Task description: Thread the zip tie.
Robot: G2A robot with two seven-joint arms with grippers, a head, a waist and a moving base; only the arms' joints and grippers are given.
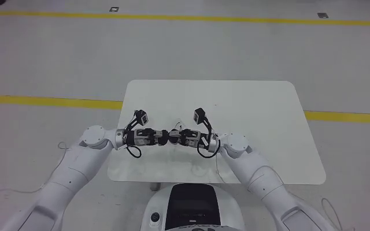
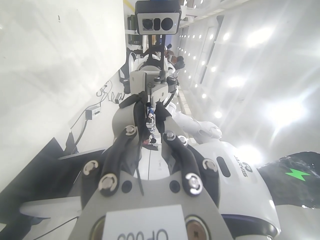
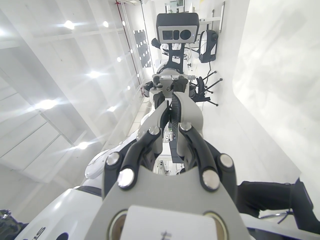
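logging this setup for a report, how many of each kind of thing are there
grippers: 2, left gripper and right gripper
zip tie: 1
table: 1
total: 4

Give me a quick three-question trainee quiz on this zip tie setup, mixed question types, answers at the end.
1. True or false: the left end effector and right end effector face each other closely above the white rectangular table.
2. In the left wrist view, the thin black plastic zip tie: A lies flat on the table, B trails back from the end effector toward the camera, C is coiled in a ring.
3. What is the boxy black device on the opposite arm?
Key: 1 true; 2 B; 3 a wrist camera.
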